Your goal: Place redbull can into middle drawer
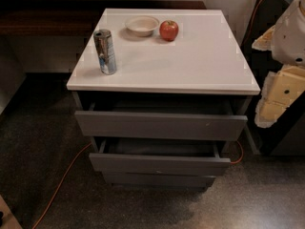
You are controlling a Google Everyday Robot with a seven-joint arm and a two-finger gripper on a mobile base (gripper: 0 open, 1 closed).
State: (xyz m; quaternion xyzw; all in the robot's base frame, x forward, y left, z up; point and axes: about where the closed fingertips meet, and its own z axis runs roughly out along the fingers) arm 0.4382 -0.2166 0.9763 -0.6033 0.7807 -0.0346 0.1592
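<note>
The redbull can [105,51], slim and silver-and-blue, stands upright on the left side of the white cabinet top [190,61]. The middle drawer [159,164] is pulled out a little below the wider top drawer front [160,125], and its shallow dark inside [162,147] shows. My gripper [279,99], with its cream and white arm parts, is at the right edge of the view. It is beside the cabinet's right side, far from the can and touching nothing I can see.
A pale bowl [142,25] and a red apple [168,30] sit at the back of the cabinet top. The narrowest bottom drawer front [159,179] sits under the middle one. An orange cable [62,175] runs over the dark floor. Dark furniture stands at the right.
</note>
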